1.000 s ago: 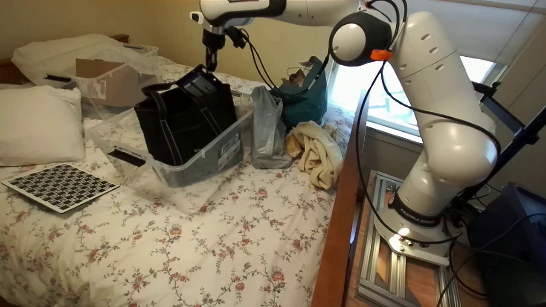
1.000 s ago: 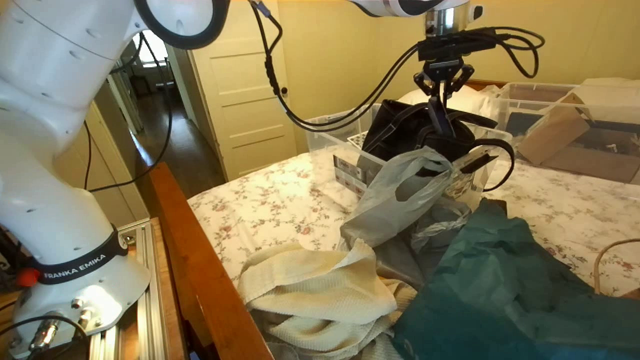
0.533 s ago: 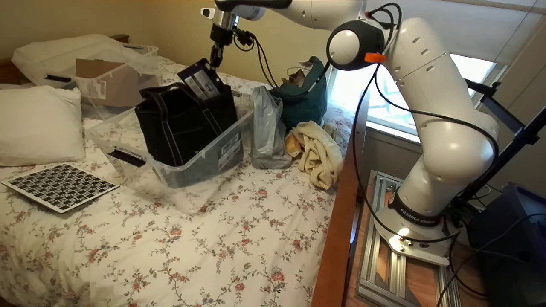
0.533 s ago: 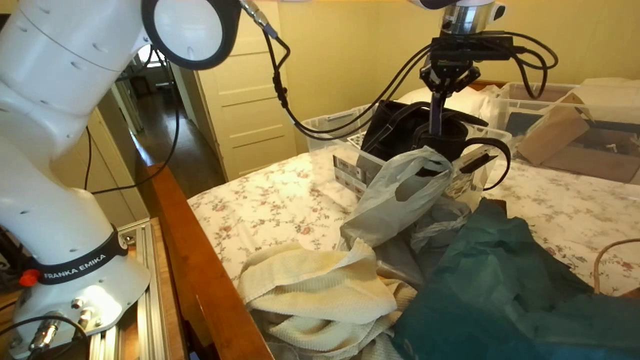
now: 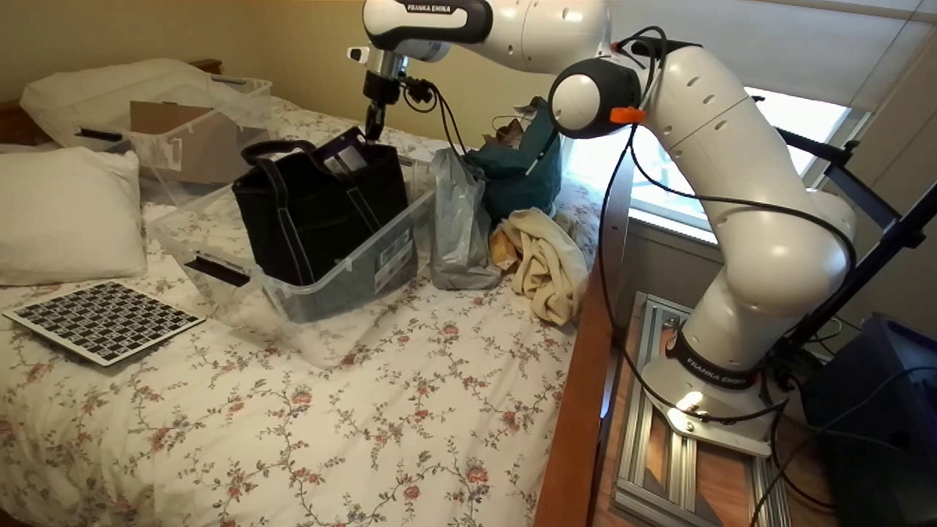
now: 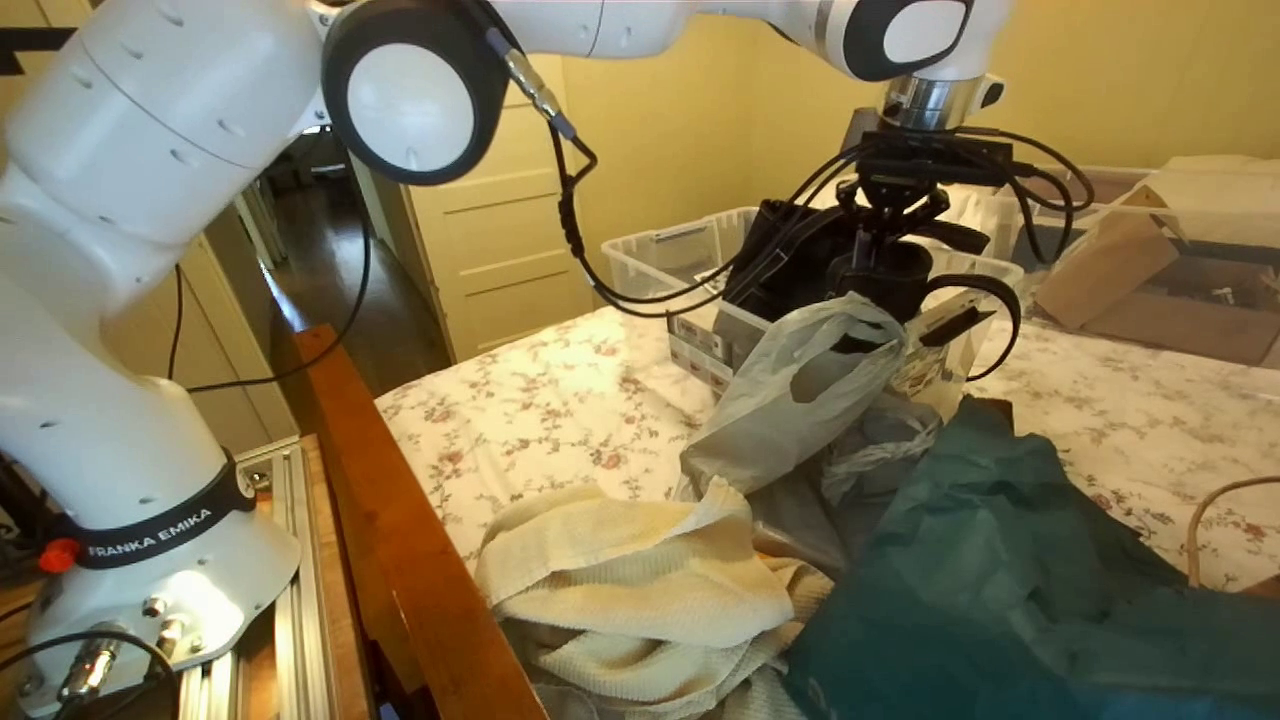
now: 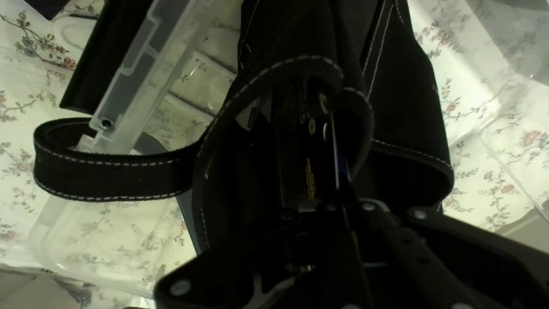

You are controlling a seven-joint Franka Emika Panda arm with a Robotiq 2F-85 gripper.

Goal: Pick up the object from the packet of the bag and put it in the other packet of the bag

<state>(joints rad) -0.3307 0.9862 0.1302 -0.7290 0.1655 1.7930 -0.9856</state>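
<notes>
Gripper (image 5: 372,137) pinching flat dark package (image 5: 342,154), partly sunk in a pocket (image 6: 900,286) of the black fabric bag (image 5: 315,219); placing step, I judge: next, seat it deeper, then release.

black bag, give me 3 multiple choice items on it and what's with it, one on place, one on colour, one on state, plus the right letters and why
1. Where is the bag against the bin?
A) beneath it
B) inside it
C) beside it

2. What colour is the bag's stitching?
A) red
B) green
C) white

3. How does the bag's flat item sit?
A) tilted, partly in sight
B) level, wholly in sight
C) hidden altogether

1 B: in an exterior view the bag's lower part sits within the bin's walls.
2 C: the wrist view shows it as pale dashes on black.
3 A: in an exterior view its slanted face shows, the bag hiding its lower end.
</notes>
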